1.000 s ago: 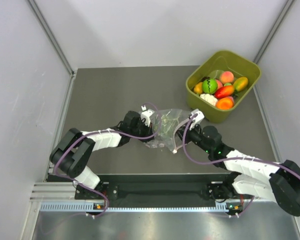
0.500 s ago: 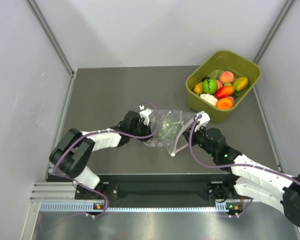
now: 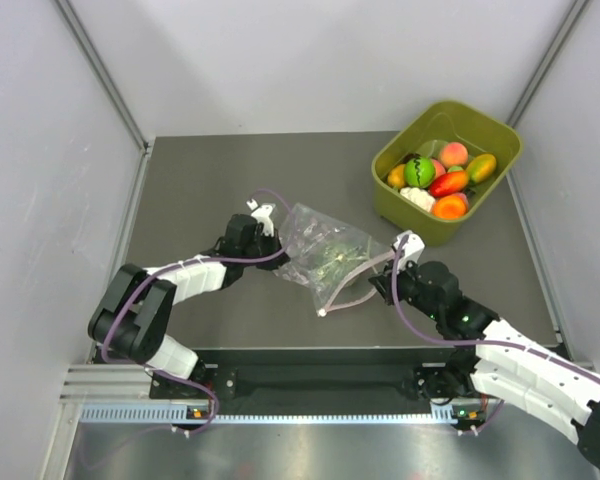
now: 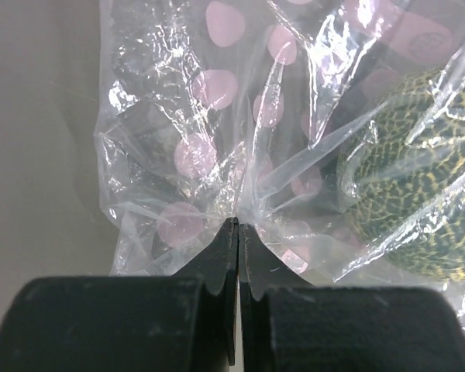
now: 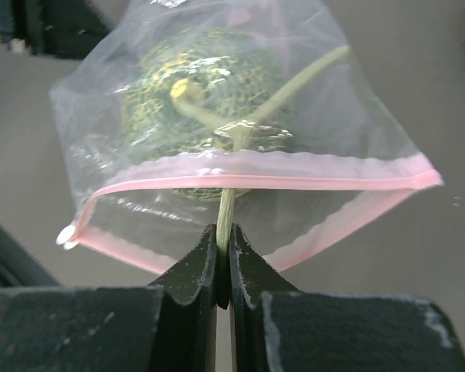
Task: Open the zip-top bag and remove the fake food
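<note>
The zip-top bag point(image 3: 320, 250) is clear with pink spots and a pink zip strip point(image 5: 294, 182), and its mouth gapes open toward my right arm. Inside lies the fake food point(image 5: 209, 85), a round green netted melon with a pale stem point(image 5: 227, 208) poking out through the mouth. My right gripper point(image 5: 225, 232) is shut on that stem just outside the strip. The left gripper point(image 4: 238, 223) is shut on a bunched fold of the bag point(image 4: 217, 155) at its closed end, with the melon point(image 4: 403, 201) to its right. In the top view the bag hangs stretched between the left gripper point(image 3: 276, 232) and the right gripper point(image 3: 378, 283).
An olive-green tub point(image 3: 500, 140) with several toy fruits stands at the back right, close behind the right arm. Grey walls close in the dark table point(image 3: 210, 180) on three sides.
The right gripper shut on the stem and drew back toward the near right. The left gripper pulled the bag's closed end to the left and away, stretching the bag out.
</note>
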